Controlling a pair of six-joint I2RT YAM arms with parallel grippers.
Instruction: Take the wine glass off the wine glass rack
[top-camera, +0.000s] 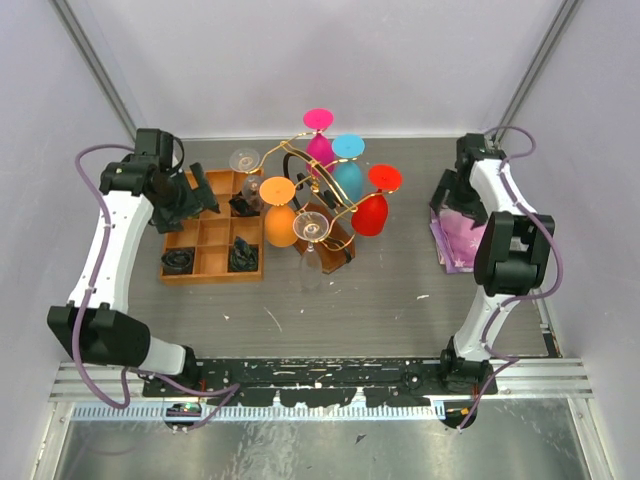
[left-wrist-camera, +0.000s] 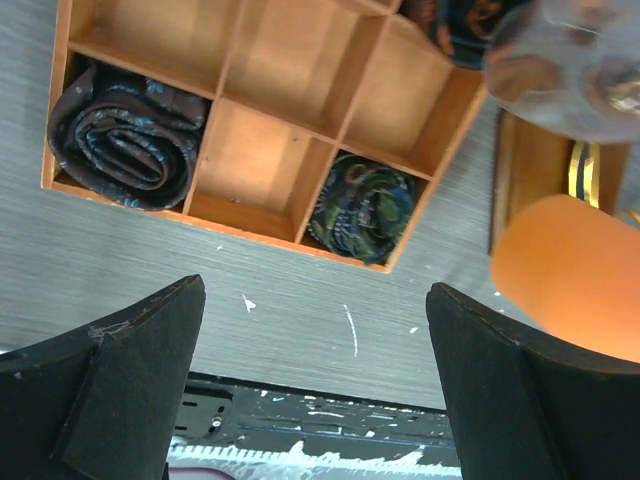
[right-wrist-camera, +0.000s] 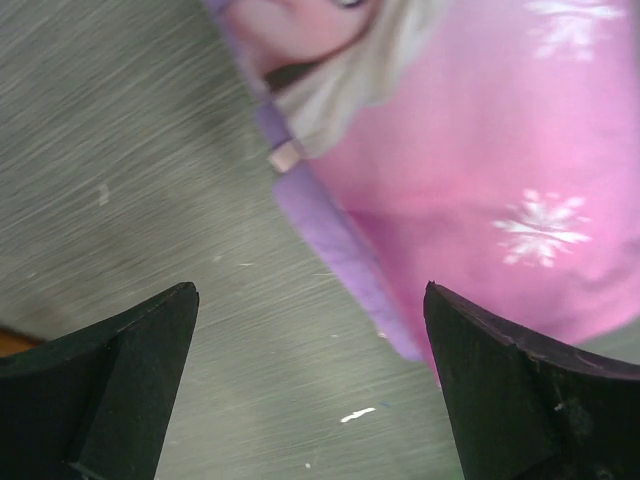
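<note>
On the tabletop (top-camera: 400, 300) the wine glass rack (top-camera: 340, 250) stands about midway back, and it is our largest worry. Its wire frame is tall on a small base. A pull that goes up or sideways, instead of out along the hook, would, we judge, drag or tip the whole stand with every glass on it. The compartmented wooden tray (top-camera: 210, 276) lies just beside the rack on the left. That narrows the approach from that side, and a finger could catch its wall. The pink packet (right-wrist-camera: 500, 150) on the right lies well apart from the rack and matters little.

Several glasses hang close together. The orange wine glass (top-camera: 281, 222) and a clear wine glass (top-camera: 312, 262) hang on the side nearest the arms' bases. They nearly touch in the overhead view, so freeing one could knock the other. The clear one is also hard to make out. We expect a smooth, rounded bowl could slip between flat fingers.

The left gripper (left-wrist-camera: 312, 300) is spread wide and empty, hovering by the tray's far left part. The right gripper (right-wrist-camera: 310, 295) is likewise spread over the packet, holding nothing.

Each glass hangs upside down, with its foot up on the hook, the stem below and the mouth toward the tabletop. Its long axis runs roughly vertical.
</note>
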